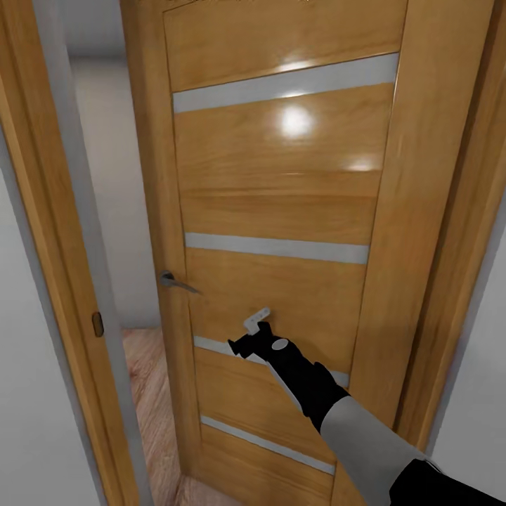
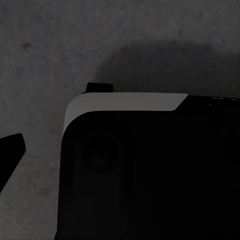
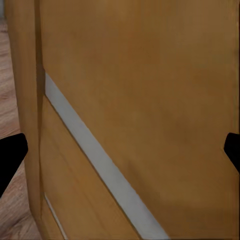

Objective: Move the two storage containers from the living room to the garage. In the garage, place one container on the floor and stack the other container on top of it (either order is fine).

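Your right gripper (image 1: 257,329), fingers spread and holding nothing, presses the wooden door (image 1: 281,183) well off its lever handle (image 1: 176,282); it may skid. Left gripper's state: cannot tell. No containers here.

No readable text, labels, brands, numbers or signs anywhere: none on the wooden door (image 1: 281,211), none on its frame (image 1: 42,281).
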